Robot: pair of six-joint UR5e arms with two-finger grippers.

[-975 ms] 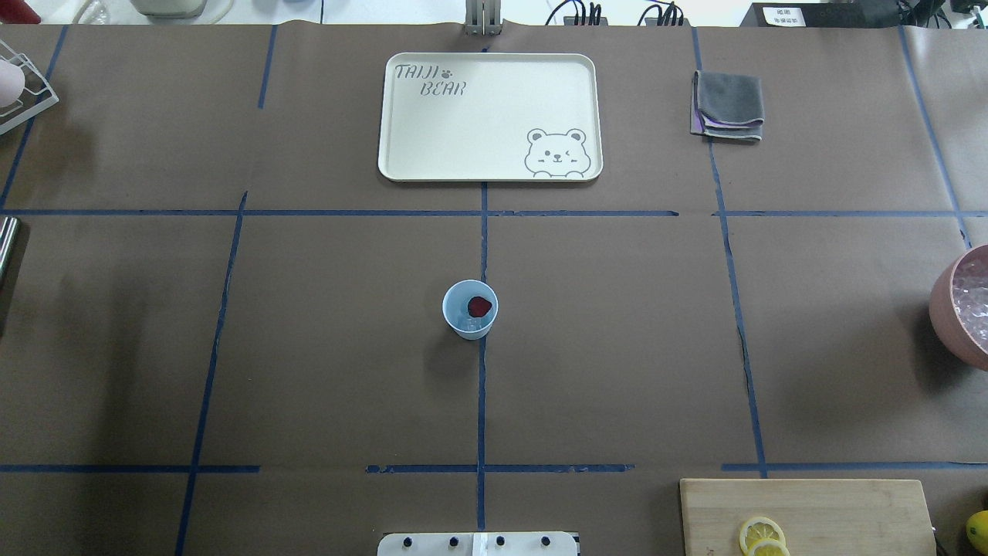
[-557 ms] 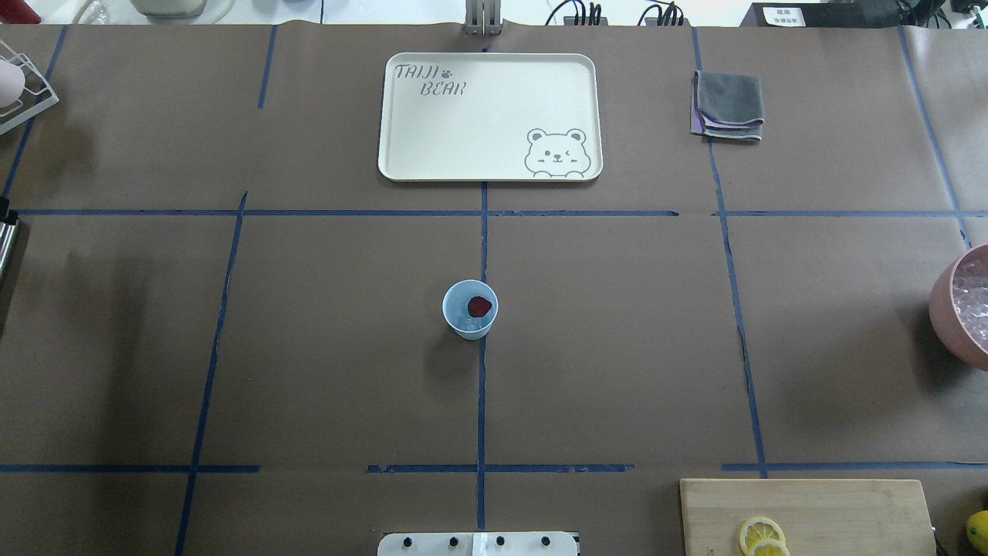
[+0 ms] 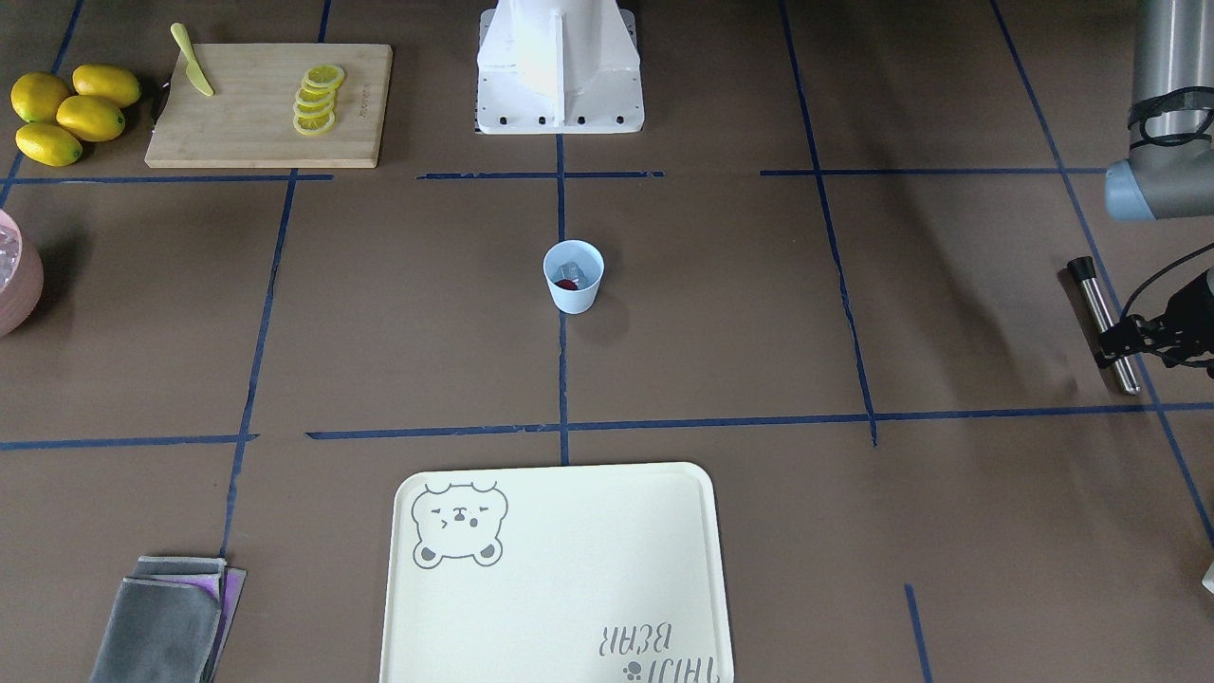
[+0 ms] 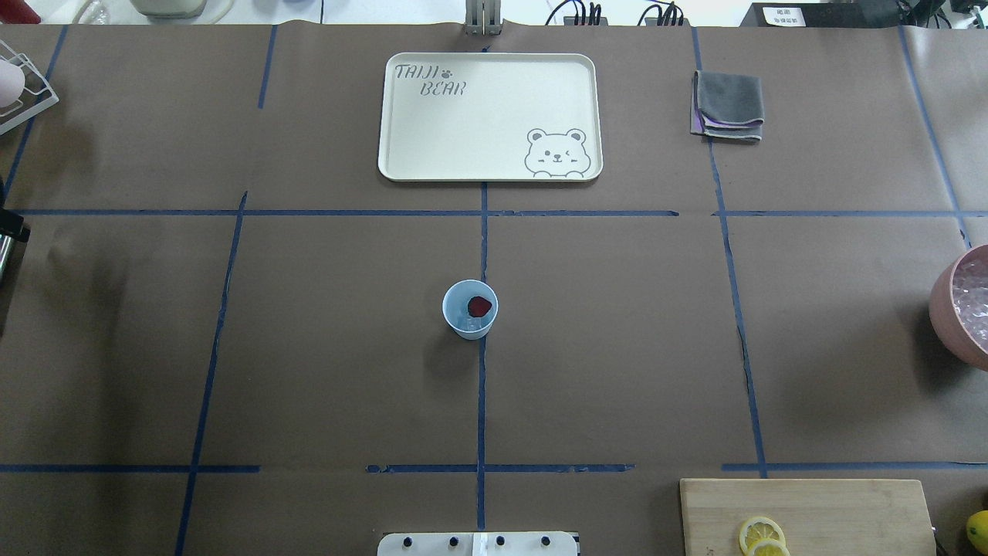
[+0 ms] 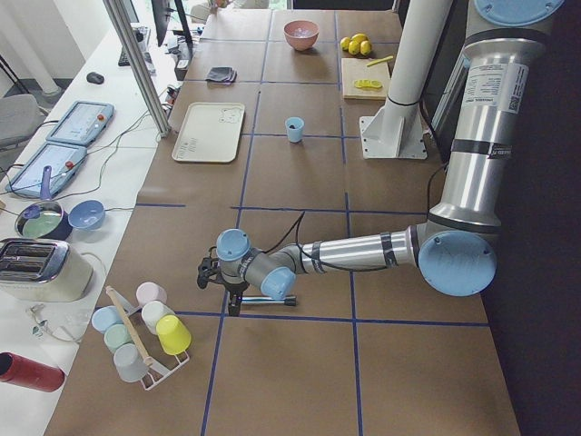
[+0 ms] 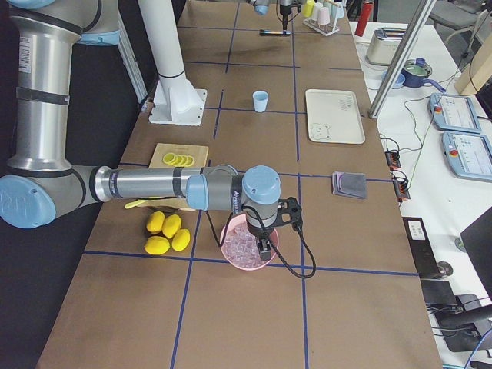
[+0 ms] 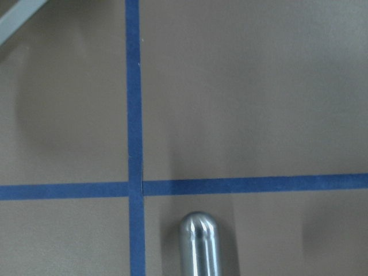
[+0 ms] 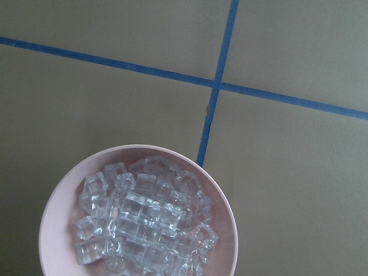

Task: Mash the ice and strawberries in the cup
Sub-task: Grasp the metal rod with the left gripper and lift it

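Note:
The pale-blue cup (image 4: 470, 310) stands upright at the table's middle, also in the front-facing view (image 3: 573, 276). Inside it lie the dark-red strawberry (image 4: 479, 306) and a clear ice cube (image 3: 573, 268). My left gripper (image 3: 1114, 343) sits low at the table's left end, straddling a steel rod (image 3: 1098, 313) that lies on the paper; I cannot tell whether the fingers are closed on it. The rod's rounded tip (image 7: 198, 241) shows in the left wrist view. My right gripper (image 6: 265, 247) hangs over the pink bowl (image 8: 57, 218) of ice cubes; its state cannot be judged.
A cream bear tray (image 4: 488, 116) lies at the far centre and a folded grey cloth (image 4: 728, 104) to its right. The cutting board (image 3: 266, 104) carries lemon slices, with whole lemons (image 3: 66, 109) beside it. A rack of cups (image 5: 141, 331) stands near the left arm.
At the overhead view's left edge, the dark left gripper has come into sight over the upper part of the steel rod. The cup and its contents have not moved.

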